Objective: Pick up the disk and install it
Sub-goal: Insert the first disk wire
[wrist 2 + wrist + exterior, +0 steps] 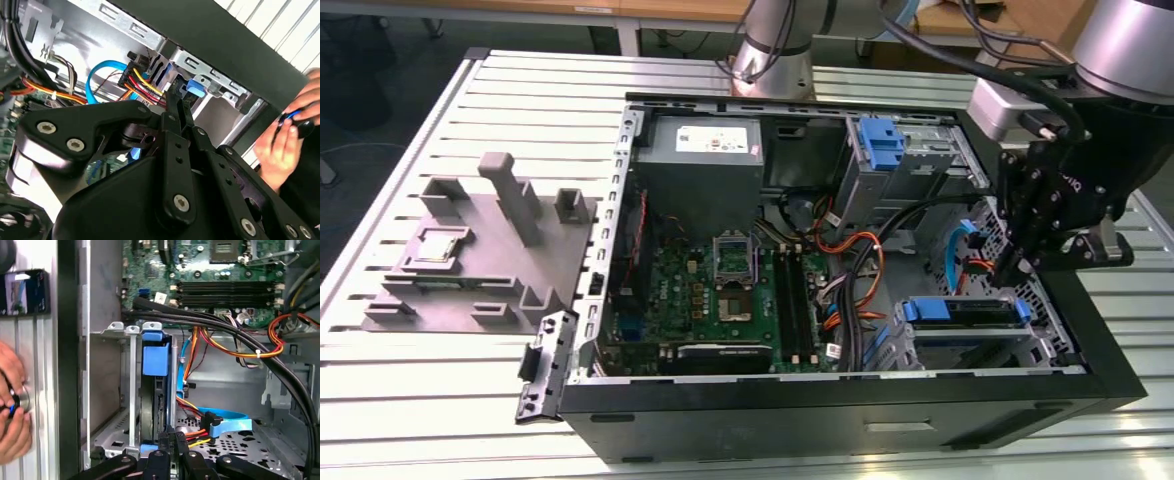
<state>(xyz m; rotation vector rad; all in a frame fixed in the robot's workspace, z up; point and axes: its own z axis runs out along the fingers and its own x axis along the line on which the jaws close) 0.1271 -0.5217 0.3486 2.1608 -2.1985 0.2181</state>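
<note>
My pincer is pressed closed, empty, against the disk – already seated in the case's bay.

Exterior view: high, oblique over open case. Both wrist views: close inside, sharing drive bay.

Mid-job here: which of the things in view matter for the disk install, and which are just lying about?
Job in hand:
- disk, sitting in the drive cage
- pincer, right at the disk

Lying about:
- grey fixture block
- power-supply box
- motherboard
- a person's hand
</note>
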